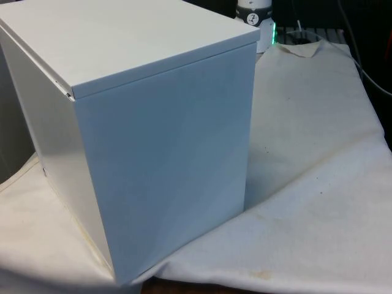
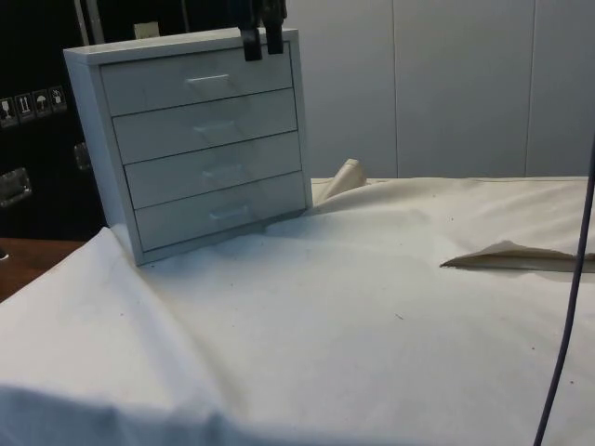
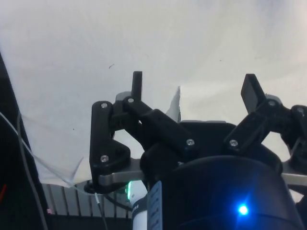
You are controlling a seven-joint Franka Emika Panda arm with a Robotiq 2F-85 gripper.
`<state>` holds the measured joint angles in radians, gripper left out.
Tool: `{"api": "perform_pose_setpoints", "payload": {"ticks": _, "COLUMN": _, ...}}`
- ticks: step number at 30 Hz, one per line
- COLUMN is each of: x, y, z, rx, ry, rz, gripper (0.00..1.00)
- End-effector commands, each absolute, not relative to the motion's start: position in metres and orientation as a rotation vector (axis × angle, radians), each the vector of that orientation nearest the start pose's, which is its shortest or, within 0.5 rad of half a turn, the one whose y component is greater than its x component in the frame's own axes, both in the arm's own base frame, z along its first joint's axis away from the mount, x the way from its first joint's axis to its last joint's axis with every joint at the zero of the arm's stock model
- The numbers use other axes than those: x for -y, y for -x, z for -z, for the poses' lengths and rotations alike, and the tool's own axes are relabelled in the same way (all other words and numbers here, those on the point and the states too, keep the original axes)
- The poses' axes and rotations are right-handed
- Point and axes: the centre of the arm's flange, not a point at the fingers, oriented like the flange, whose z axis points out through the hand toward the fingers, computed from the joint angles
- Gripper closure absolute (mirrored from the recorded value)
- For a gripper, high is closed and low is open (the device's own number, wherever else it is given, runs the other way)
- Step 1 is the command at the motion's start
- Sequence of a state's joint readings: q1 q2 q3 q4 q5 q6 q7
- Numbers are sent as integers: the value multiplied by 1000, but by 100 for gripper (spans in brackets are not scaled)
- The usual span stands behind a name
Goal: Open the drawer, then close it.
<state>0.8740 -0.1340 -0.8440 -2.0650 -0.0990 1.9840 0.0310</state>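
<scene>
End effector [image 2: 261, 42], fingers apart and empty, hangs above the top drawer [image 2: 197, 85]; its handle [image 2: 207, 80] lies just below.

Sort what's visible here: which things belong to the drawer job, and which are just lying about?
Job: chest of drawers, its top drawer, the open gripper hanging above it.
Lying about: white cloth, loose cable.

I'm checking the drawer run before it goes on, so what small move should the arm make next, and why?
Probably lower the gripper toward the top drawer's handle. In the side view all four drawers of the chest look closed, and the open fingers hang at its top front edge, above that handle and gripping nothing.
</scene>
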Motion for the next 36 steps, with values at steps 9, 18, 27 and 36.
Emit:
{"api": "perform_pose_setpoints", "payload": {"ticks": 9, "x": 3, "y": -512, "z": -483, "rx": 82, "ry": 3144, "rz": 64, "gripper": 0}}
{"api": "perform_pose_setpoints", "payload": {"ticks": 18, "x": 3, "y": -501, "z": -488, "rx": 92, "ry": 3150, "rz": 87, "gripper": 0}}
{"api": "perform_pose_setpoints", "payload": {"ticks": 27, "x": 0, "y": -490, "z": -488, "rx": 108, "ry": 3182, "rz": 116, "gripper": 0}}
{"api": "perform_pose_setpoints", "payload": {"ticks": 36, "x": -6, "y": -481, "z": -489, "rx": 127, "ry": 3233, "rz": 161, "gripper": 0}}
